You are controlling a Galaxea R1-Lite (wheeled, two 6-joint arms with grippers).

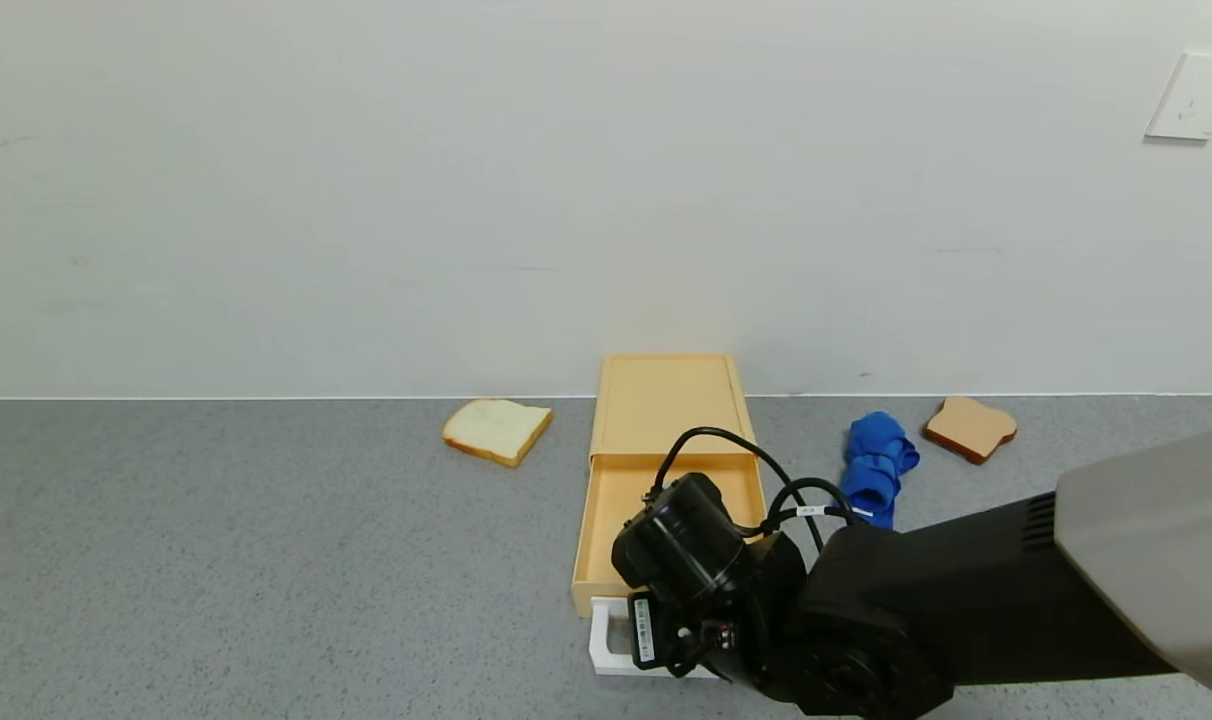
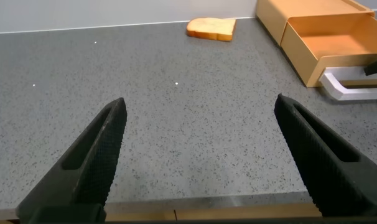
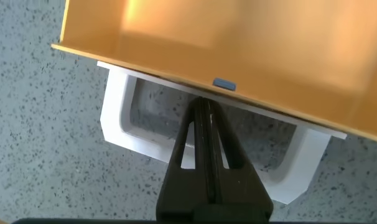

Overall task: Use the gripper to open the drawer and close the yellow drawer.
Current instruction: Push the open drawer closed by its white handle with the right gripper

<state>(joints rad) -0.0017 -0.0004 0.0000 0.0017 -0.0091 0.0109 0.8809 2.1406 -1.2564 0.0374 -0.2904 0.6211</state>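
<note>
Pale yellow plastic, the drawer (image 1: pixel 666 490) stands pulled out from its case, long axis running near to far, white handle (image 1: pixel 606 640) nearest. The right gripper (image 3: pixel 204 118), fingers pressed together, sits inside the handle loop, hiding part of it. The left gripper (image 2: pixel 201 155) hangs spread over bare counter (image 1: pixel 216 560).

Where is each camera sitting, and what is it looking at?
Head view: up on the robot's head, looking down at the counter, the open drawer and the right arm's gripper.
Left wrist view: on the left arm, looking past the open left gripper across the counter toward a bread slice.
Right wrist view: on the right arm, looking at its closed gripper in the white handle.
All three show the drawer and handle.
</note>
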